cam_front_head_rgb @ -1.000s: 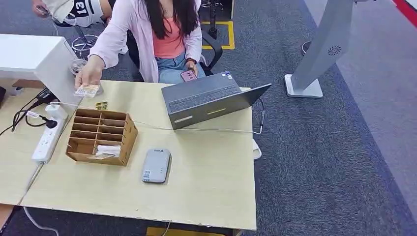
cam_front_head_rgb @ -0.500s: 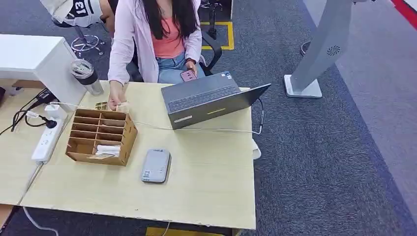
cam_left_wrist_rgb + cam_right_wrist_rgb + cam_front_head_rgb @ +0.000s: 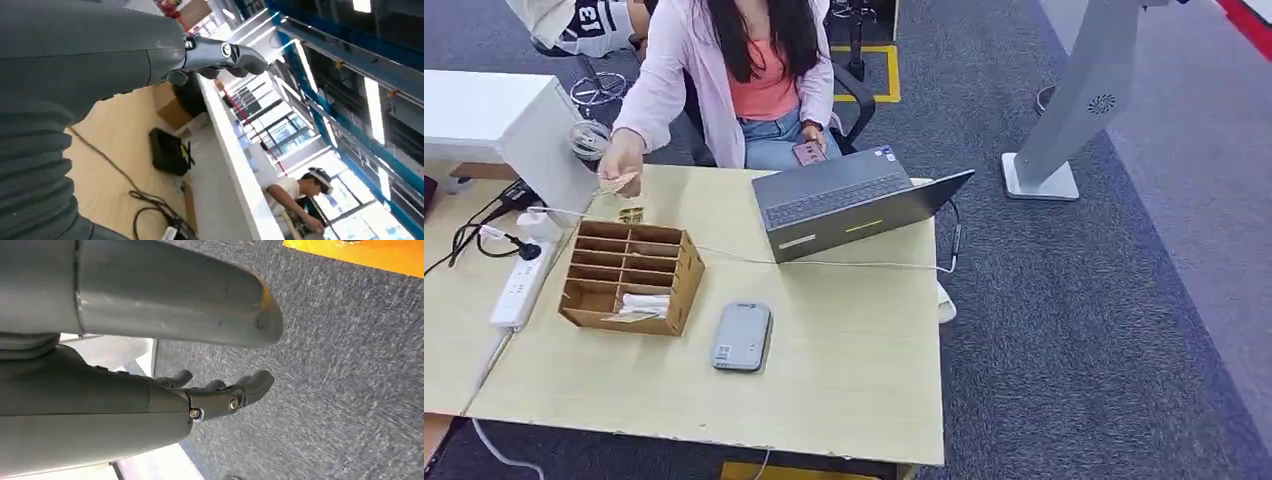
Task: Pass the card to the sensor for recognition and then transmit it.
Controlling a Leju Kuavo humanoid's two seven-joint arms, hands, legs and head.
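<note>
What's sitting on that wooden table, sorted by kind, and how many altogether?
Laptop: 1
Wooden organizer box: 1
Grey card reader: 1
White power strip: 1
Lidded tumbler: 1
Small gold square piece: 1
Total: 6

The card [image 3: 616,183] was a thin pale thing, tilted and up off the table, pinched in the seated person's hand [image 3: 620,160] over the far-left corner, just past the wooden organizer [image 3: 631,277]. Too blurry to make out any print on it. The sensor [image 3: 743,337], a flat grey rounded slab with a small label, lay face-up on the table, just right of the organizer's near end, well apart from the card.
</note>
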